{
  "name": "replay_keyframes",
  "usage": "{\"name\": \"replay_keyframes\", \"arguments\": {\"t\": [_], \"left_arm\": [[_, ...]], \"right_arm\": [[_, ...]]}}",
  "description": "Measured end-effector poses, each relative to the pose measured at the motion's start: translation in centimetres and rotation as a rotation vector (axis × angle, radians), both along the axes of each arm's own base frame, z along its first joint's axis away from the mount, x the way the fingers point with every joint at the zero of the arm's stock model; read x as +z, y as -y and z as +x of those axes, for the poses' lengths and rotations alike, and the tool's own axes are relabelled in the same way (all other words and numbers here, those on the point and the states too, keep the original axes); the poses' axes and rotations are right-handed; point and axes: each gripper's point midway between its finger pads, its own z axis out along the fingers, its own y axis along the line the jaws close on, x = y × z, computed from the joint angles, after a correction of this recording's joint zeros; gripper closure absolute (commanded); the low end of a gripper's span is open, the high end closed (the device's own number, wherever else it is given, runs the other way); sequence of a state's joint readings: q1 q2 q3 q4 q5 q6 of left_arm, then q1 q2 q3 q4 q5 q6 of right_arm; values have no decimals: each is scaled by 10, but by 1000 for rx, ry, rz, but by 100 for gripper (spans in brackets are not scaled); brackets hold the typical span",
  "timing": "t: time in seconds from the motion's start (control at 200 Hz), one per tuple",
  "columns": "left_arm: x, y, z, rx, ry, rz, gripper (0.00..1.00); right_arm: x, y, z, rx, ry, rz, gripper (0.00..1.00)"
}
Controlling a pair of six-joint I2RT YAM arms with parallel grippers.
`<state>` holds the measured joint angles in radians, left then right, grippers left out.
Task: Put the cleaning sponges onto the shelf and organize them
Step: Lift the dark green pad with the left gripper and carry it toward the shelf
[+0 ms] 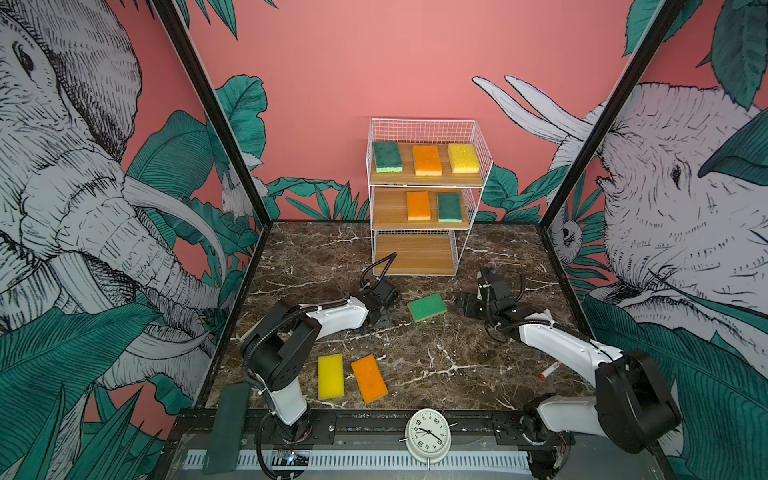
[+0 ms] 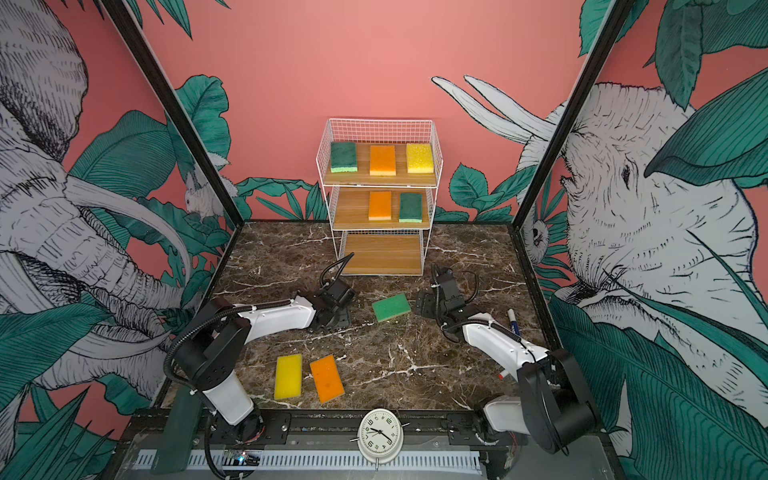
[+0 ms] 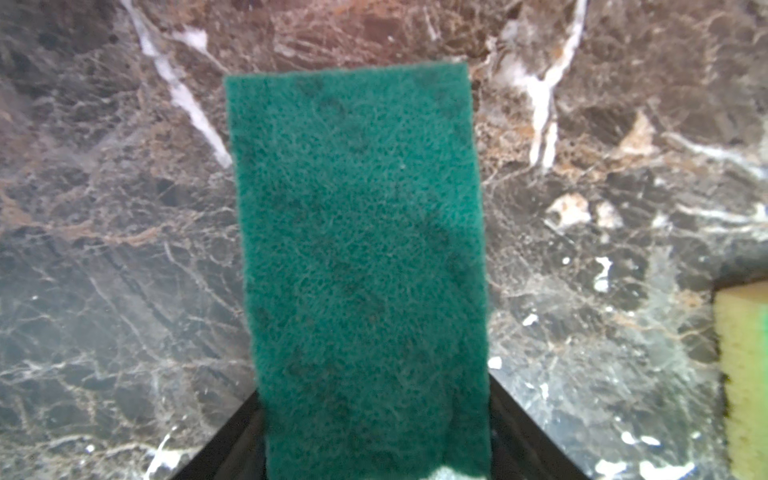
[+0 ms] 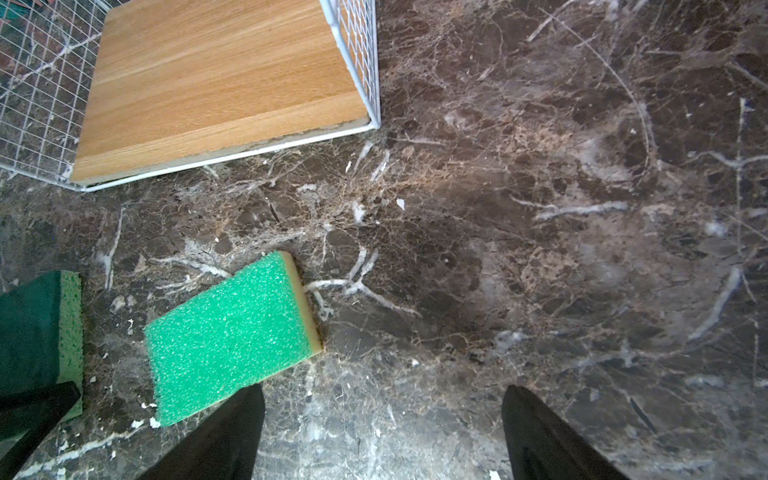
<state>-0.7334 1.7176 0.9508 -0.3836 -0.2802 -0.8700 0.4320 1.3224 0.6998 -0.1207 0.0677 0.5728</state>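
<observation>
Pink walls w/ elephant and leaf drawings close in a dark marble table (image 1: 457, 365). At the back stands the shelf (image 1: 411, 253), white wire w/ three wood boards. The top board carries the top green sponge (image 1: 387, 157), top orange sponge (image 1: 427, 160) and top yellow sponge (image 1: 463, 158) in a row, left to right. The middle board has the middle orange sponge (image 1: 418, 205) at center and the middle green sponge (image 1: 449, 207) beside it on the right. The bottom board shows bare wood.

Both arms reach in from the front rail, where a white clock (image 1: 428, 434) sits. The left gripper (image 1: 380, 320) is low over the table, its fingers flanking the long edges of a dark green sponge (image 3: 357, 257). Whether they press on it I can't tell. The right gripper (image 4: 383, 388) is spread wide w/ only marble between its fingers.

Between the two grippers lies a light green sponge (image 1: 427, 307), flat and angled. Nearer the front, left of center, the loose yellow sponge (image 1: 330, 377) and loose orange sponge (image 1: 369, 378) lie side by side, not touching. A red-and-white marker (image 1: 550, 370) rests front right, by the right arm.
</observation>
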Motion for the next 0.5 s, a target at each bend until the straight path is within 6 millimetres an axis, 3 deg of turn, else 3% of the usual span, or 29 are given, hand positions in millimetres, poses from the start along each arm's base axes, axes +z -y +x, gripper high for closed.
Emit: {"name": "replay_keyframes", "arguments": {"t": [0.15,0.255,0.345,0.5], "left_arm": [[4,4,-4,-58,-4,7,34],[23,11,-7,-127,21,-19,35],[53,17,-7,-190,75,-49,35],[124,28,0,-279,234,-115,35]], "right_arm": [[1,0,1,-1,6,2,8],[2,1,3,-5,14,5,8],[5,1,6,-9,26,11,8],[7,0,9,-13,48,25,8]]}}
